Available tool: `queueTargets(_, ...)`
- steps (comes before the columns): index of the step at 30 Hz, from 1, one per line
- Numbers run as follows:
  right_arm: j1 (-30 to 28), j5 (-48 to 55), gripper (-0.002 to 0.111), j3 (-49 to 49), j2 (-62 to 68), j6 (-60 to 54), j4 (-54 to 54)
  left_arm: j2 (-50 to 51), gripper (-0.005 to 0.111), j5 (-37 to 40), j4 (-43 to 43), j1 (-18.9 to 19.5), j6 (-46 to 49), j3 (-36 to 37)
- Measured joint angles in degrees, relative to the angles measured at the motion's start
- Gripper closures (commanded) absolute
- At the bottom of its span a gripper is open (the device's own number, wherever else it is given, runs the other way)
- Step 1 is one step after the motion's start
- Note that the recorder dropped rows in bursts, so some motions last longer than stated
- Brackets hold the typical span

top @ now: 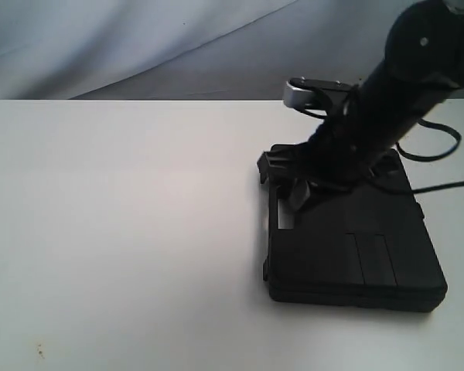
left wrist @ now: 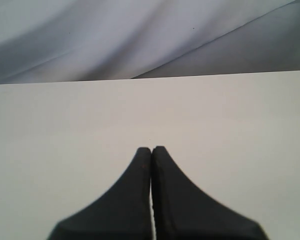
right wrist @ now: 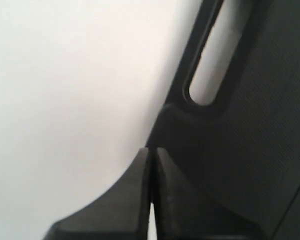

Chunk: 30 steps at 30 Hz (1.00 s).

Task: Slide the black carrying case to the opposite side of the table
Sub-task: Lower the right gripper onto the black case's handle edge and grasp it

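Observation:
The black carrying case lies flat on the right half of the white table, its handle slot toward the left. My right arm reaches down over the case's far end, where the right gripper moves above the handle side. In the right wrist view the right gripper is shut with nothing between its fingertips, its tips at the corner of the case beside the handle slot. The left gripper is shut and empty above bare table; it does not show in the exterior view.
A grey cloth backdrop hangs behind the table's far edge. Black cables trail off to the right behind the case. A few small specks mark the tabletop near the front left.

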Motion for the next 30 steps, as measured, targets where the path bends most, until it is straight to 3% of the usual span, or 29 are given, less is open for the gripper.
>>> queueTargets(10,1.1,3.2,0.108,-16.5,12.6,7.1,-5.0,0.0,0.107,0.0,0.0,0.0,0.0,0.0)
queueTargets(16,4.9,0.1,0.108,-18.3,17.0,18.4,-14.0,0.0,0.107,0.0,0.0,0.0,0.0,0.0)
queueTargets(20,5.4,0.3,0.108,-18.3,19.0,20.3,-14.1,0.0,0.107,0.0,0.0,0.0,0.0,0.0)
queueTargets(23,5.4,1.0,0.097,-18.3,19.4,20.4,-14.1,0.0,0.107,0.0,0.0,0.0,0.0,0.0)
queueTargets(27,5.4,3.1,0.073,-18.4,19.5,20.4,-14.1,0.0,0.107,0.0,0.0,0.0,0.0,0.0)
queueTargets(30,5.4,3.4,0.072,-18.4,19.5,21.4,-14.1,0.0,0.107,0.0,0.0,0.0,0.0,0.0)
